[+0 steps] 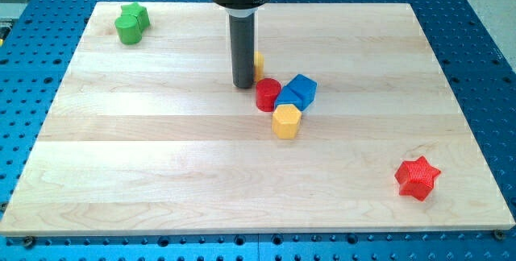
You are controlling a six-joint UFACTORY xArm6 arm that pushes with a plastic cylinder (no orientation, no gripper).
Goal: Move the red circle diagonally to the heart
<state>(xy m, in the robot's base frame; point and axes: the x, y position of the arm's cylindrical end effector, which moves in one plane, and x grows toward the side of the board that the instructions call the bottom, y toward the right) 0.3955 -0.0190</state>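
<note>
The red circle (268,94) lies near the board's middle, touching a blue block (297,92) on its right. My tip (243,86) rests on the board just to the upper left of the red circle, very close to it or touching. A yellow block (258,62), mostly hidden behind the rod, sits just above the red circle; its shape cannot be made out. A yellow hexagon (286,121) sits right below the red circle and the blue block.
Two green blocks (131,23) sit together at the board's top left corner. A red star (418,177) lies near the bottom right. The wooden board (161,164) lies on a blue perforated table.
</note>
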